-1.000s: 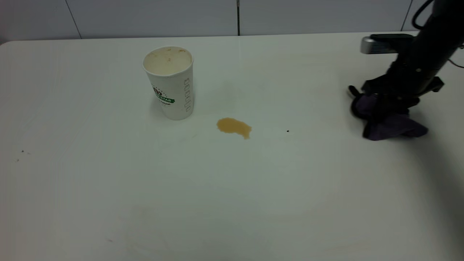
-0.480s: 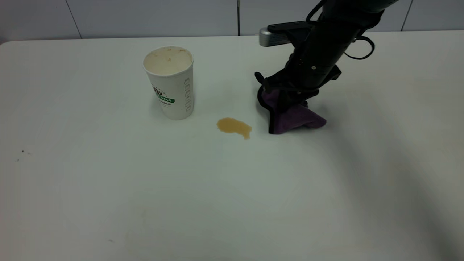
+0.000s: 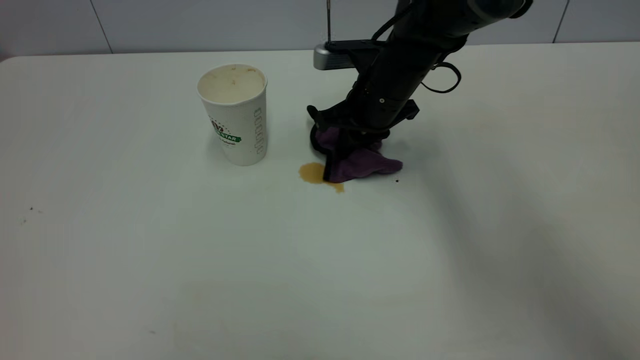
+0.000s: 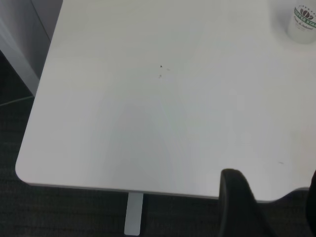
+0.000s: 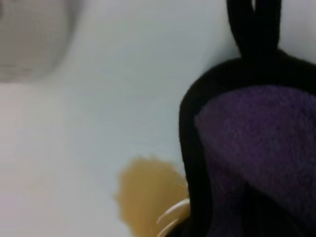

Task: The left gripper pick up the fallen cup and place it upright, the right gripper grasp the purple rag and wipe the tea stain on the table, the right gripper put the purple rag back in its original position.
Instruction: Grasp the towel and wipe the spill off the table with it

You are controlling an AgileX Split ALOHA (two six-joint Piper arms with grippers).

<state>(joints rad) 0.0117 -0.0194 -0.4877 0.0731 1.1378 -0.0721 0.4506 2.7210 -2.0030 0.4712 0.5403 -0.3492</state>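
The white cup [image 3: 235,115] with the green logo stands upright on the table [image 3: 150,260], left of centre. Just right of it lies the amber tea stain [image 3: 311,173]. My right gripper [image 3: 345,145] is shut on the purple rag [image 3: 362,162] and presses it onto the table, over the stain's right part. The right wrist view shows the rag [image 5: 261,143] at the stain's [image 5: 148,195] edge. My left gripper [image 4: 274,207] is open and holds nothing, hanging beyond the table's [image 4: 148,98] edge, far from the cup [image 4: 303,22].
A tiny black speck [image 3: 397,180] lies right of the rag. A few dark specks [image 3: 31,209] dot the table's left side. A grey panelled wall [image 3: 200,20] runs behind the table. Dark floor [image 4: 59,212] shows past the table's rounded corner.
My right arm has swept left across the table with the rag, from the far right side to the stain. The rag now overlaps the stain's right part. The cup has not moved.
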